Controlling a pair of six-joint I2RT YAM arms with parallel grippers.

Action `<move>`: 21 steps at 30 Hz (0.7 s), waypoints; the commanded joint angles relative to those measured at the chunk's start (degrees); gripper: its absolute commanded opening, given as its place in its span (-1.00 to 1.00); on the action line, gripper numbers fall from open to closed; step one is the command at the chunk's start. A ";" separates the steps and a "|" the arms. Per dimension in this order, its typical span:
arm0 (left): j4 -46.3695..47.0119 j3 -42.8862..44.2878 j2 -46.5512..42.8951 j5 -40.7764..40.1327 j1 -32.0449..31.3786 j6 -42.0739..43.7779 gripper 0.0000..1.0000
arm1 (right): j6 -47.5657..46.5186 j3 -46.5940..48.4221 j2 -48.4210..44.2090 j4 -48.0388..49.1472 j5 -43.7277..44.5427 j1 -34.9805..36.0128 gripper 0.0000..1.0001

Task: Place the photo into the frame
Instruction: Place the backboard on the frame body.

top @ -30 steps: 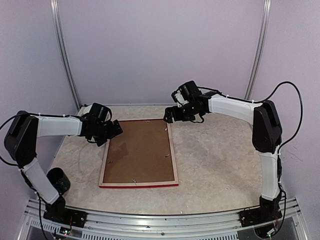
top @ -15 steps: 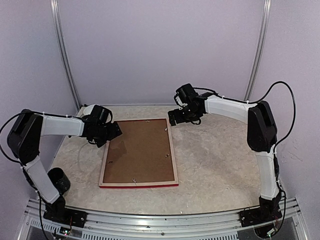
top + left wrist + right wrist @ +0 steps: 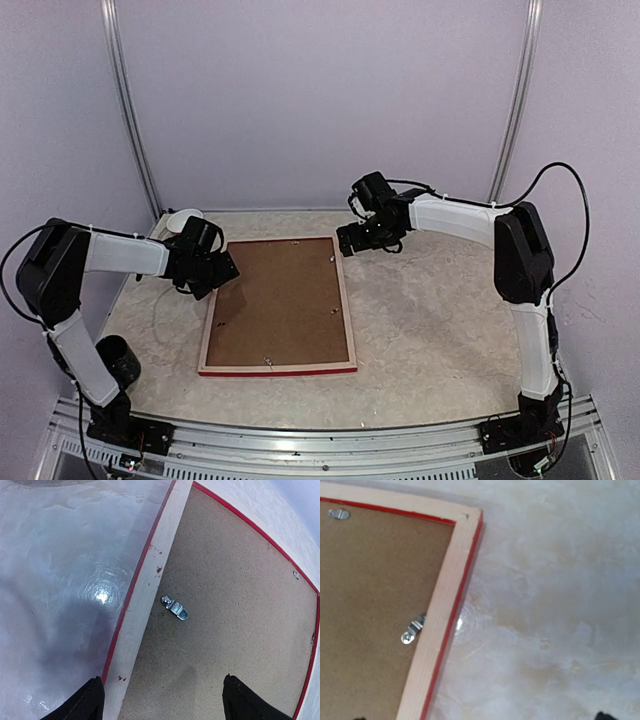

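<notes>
Frame (image 3: 346, 300) lies face down left of centre in the top view, board (image 3: 280, 300) inside, no photo in sight, left gripper (image 3: 220, 268) by its upper left corner, right gripper (image 3: 347, 240) by its upper right, both spread and empty. The wrist views resolve what are specks from above: left, a clip (image 3: 174, 608) at centre beside the rail (image 3: 145, 605); right, another clip (image 3: 413, 629) at lower left touching it. A finger (image 3: 90, 702) catching rail rather than clip could skid the frame.

left arm (image 3: 115, 255): white links, black joints | right arm (image 3: 455, 215): same | black cables (image 3: 570, 200): at both elbows
</notes>
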 commanded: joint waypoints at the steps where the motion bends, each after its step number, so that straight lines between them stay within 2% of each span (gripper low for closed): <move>1: -0.12 -0.84 0.76 -2.29 0.48 -0.31 0.58 | -0.13 -1.24 -1.96 0.88 -0.60 0.31 0.98; 10: -0.61 -0.90 1.78 -2.44 0.48 -0.31 0.38 | 0.04 -1.69 -1.96 1.08 -1.30 0.33 0.99; 13: -0.80 -0.95 1.91 -2.42 0.47 -0.53 0.18 | -0.03 -1.69 -2.01 1.01 -1.48 0.32 0.98; 21: -1.12 -1.43 2.10 -2.93 0.55 -0.47 0.13 | -0.18 -1.49 -1.75 1.07 -1.97 0.34 0.98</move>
